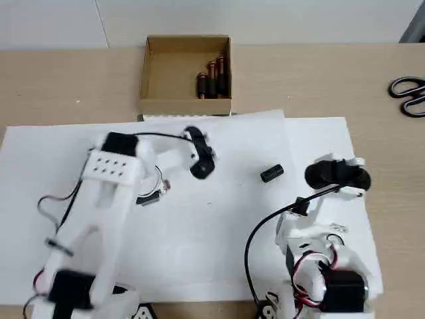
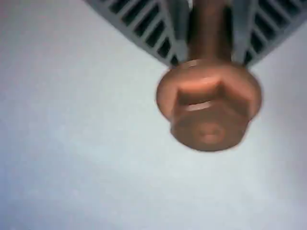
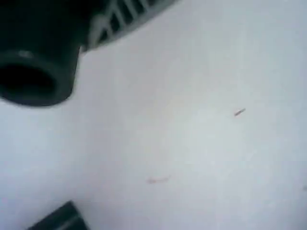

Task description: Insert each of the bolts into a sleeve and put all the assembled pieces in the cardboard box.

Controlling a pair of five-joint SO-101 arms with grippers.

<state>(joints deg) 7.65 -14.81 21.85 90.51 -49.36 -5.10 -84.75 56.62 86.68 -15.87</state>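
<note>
My left claw (image 2: pixel 208 36) pinches bolt (image 2: pixel 209 108) by shank, head free. My right claw (image 1: pixel 327 174) grips sleeve (image 3: pixel 36 72), bore open. Sleeve lies right of bolt, well apart. Axes need lining up, I judge.

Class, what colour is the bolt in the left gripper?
The bolt is copper-brown; clearest in left wrist view.

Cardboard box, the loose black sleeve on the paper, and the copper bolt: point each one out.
cardboard box (image 1: pixel 174 76): high view, bare floor inside.
loose sleeve (image 1: pixel 271 173): high view, middle of its side.
bolt (image 2: pixel 209 108): left wrist view, hexagonal head.
</note>
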